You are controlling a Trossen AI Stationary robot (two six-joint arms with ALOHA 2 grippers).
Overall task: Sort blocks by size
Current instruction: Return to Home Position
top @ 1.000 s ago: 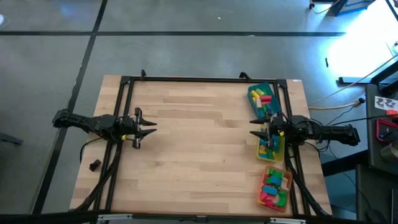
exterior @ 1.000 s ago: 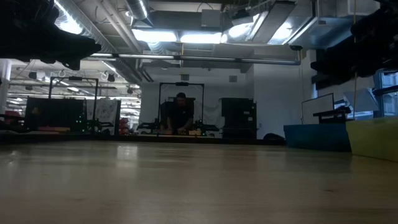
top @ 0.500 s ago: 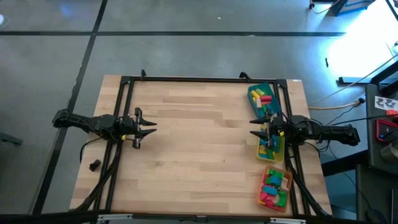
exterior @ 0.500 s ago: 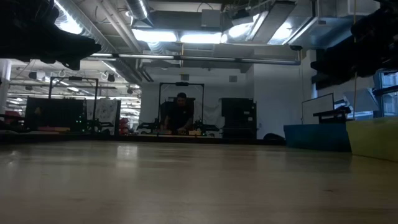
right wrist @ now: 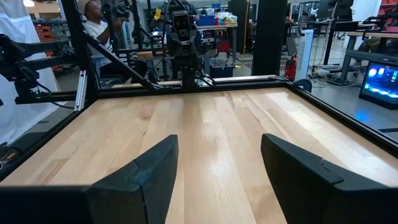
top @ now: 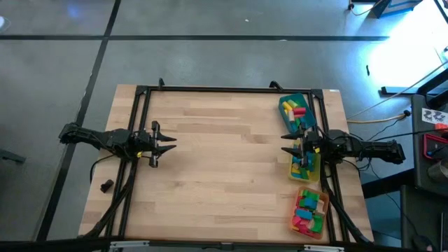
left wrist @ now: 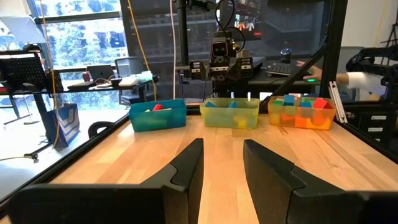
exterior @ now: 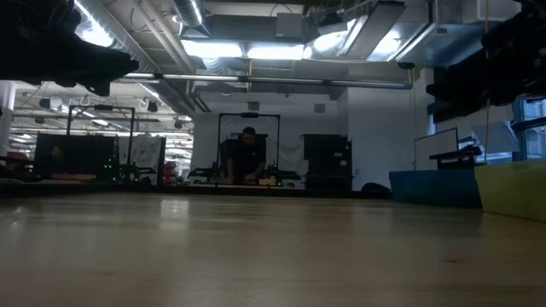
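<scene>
The blocks lie in three trays along the table's right side: a teal tray (top: 295,112) at the far end, a yellow tray (top: 306,166) in the middle, and an orange tray (top: 310,212) at the near end. The trays also show in the left wrist view: teal (left wrist: 157,115), yellow (left wrist: 229,113), orange (left wrist: 301,112). My left gripper (top: 165,145) (left wrist: 222,163) hangs open and empty above the table's left part. My right gripper (top: 285,149) (right wrist: 219,155) hangs open and empty just left of the yellow tray, its wrist over that tray.
A small dark lump (top: 106,185) lies near the table's left edge. A black frame rail (top: 231,89) runs round the table. Bare wood (top: 224,161) lies between the two grippers. A person (exterior: 247,153) stands in the room beyond, and a hand (left wrist: 348,79) shows past the orange tray.
</scene>
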